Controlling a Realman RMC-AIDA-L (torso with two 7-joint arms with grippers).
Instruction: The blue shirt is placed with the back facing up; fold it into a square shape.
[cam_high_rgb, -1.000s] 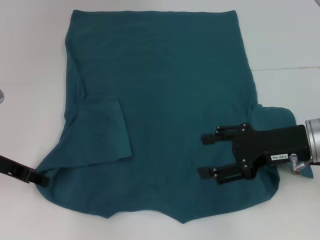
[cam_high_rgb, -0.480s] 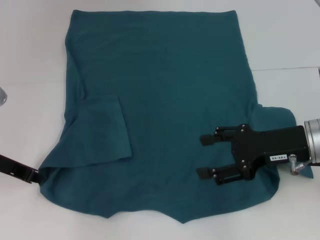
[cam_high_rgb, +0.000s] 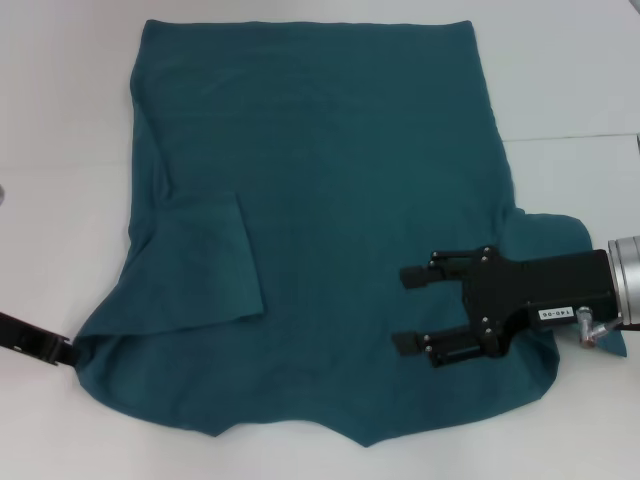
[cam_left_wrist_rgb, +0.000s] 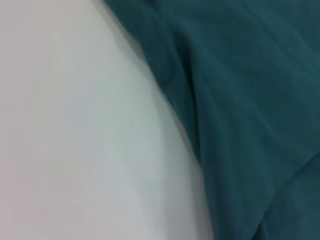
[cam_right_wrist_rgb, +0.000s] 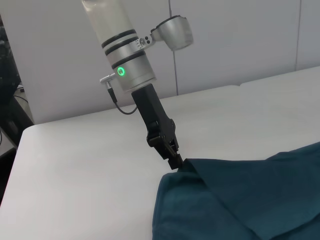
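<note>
The blue shirt (cam_high_rgb: 320, 180) lies spread on the white table (cam_high_rgb: 60, 120), plain side up, with its left sleeve folded inward onto the body. My right gripper (cam_high_rgb: 402, 310) hovers open over the shirt's lower right part, fingers pointing left with nothing between them. My left gripper (cam_high_rgb: 68, 350) sits at the shirt's lower left corner. In the right wrist view, the left gripper (cam_right_wrist_rgb: 176, 161) has its tip pinched on that corner of the shirt (cam_right_wrist_rgb: 240, 200), which rises to a point there. The left wrist view shows only the shirt's edge (cam_left_wrist_rgb: 250, 100) on the table.
White tabletop (cam_high_rgb: 570, 90) surrounds the shirt on all sides. A seam in the table runs along the right (cam_high_rgb: 580, 136). A grey wall (cam_right_wrist_rgb: 240, 40) stands behind the left arm.
My left gripper has closed on the shirt's corner. The right gripper has barely moved.
</note>
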